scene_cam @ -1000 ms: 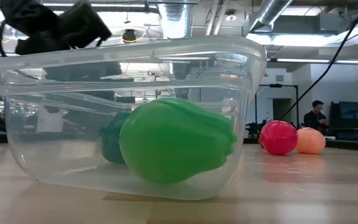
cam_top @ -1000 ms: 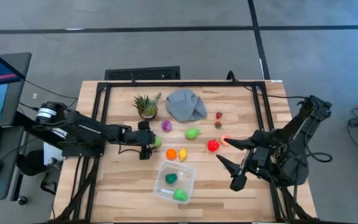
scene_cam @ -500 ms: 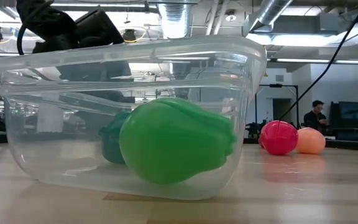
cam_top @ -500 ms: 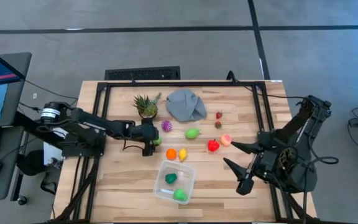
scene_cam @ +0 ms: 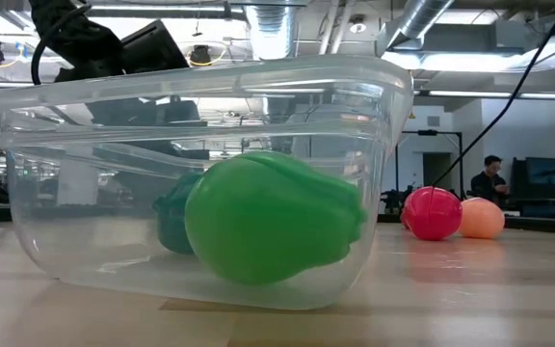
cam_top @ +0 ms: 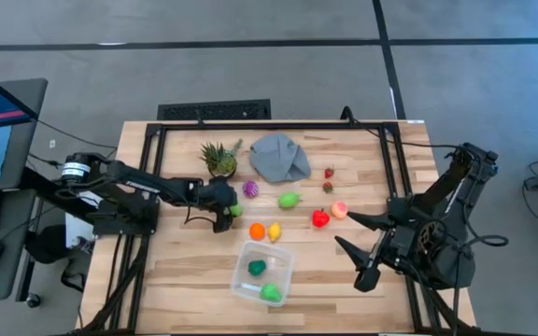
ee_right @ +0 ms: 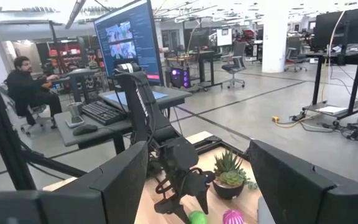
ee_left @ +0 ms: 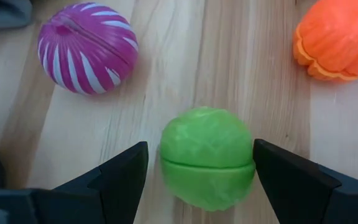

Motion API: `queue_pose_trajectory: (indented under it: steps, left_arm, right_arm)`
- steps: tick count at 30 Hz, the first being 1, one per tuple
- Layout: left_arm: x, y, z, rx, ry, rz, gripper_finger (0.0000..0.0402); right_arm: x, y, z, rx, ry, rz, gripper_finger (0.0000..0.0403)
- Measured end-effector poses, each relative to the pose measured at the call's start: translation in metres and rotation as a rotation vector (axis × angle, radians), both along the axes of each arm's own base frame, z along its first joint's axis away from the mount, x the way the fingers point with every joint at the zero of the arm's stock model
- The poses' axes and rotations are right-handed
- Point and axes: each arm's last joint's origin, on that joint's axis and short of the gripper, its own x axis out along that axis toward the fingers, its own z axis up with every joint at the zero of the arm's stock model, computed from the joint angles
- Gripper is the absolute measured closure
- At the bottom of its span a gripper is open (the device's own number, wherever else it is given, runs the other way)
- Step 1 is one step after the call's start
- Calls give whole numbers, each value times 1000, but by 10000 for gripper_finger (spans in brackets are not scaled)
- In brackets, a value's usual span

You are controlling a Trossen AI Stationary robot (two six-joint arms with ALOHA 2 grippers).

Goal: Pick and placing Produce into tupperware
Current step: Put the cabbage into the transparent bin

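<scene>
My left gripper [cam_top: 224, 211] [ee_left: 201, 180] is low over the table, open. Its fingers stand on either side of a round light-green toy [ee_left: 207, 158] [cam_top: 237, 211] that rests on the wood; I see no plain touch. A purple striped toy [ee_left: 87, 56] and an orange toy [ee_left: 337, 38] lie just beyond it. The clear tupperware [cam_top: 263, 272] [scene_cam: 200, 173] stands near the table's near edge with a light-green toy [scene_cam: 273, 231] and a dark-green toy [scene_cam: 170, 224] inside. My right gripper [cam_top: 351, 246] hangs open, right of the tupperware, holding nothing.
More produce lies loose: a green toy [cam_top: 289, 200], a yellow one [cam_top: 274, 231], a red one [cam_top: 319, 218], a peach one [cam_top: 339, 209], two small red ones [cam_top: 329, 174]. A spiky potted plant [cam_top: 219, 159] and a grey cloth [cam_top: 280, 157] sit by the far edge. People show beyond the table.
My left gripper has crept a little toward the far edge and the right, closing in on the round light-green toy. My right gripper drew back slightly toward the table's right edge, uncovering the peach toy. No produce has moved.
</scene>
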Motion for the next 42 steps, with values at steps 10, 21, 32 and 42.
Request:
queue_pose_trajectory:
  steps: [10, 21, 32, 42]
  left_arm:
    - [-1, 2, 0, -23, 6, 17, 119]
    - [-1, 3, -1, -41, 7, 36, 119]
    - [-2, 3, -1, -59, 13, 26, 119]
    - [-1, 3, -1, -67, 0, 35, 119]
  right_arm:
    - [0, 0, 0, 1, -1, 3, 97]
    - [0, 0, 0, 2, -1, 3, 97]
    - [0, 0, 0, 0, 0, 3, 97]
    - [0, 0, 0, 1, 0, 4, 97]
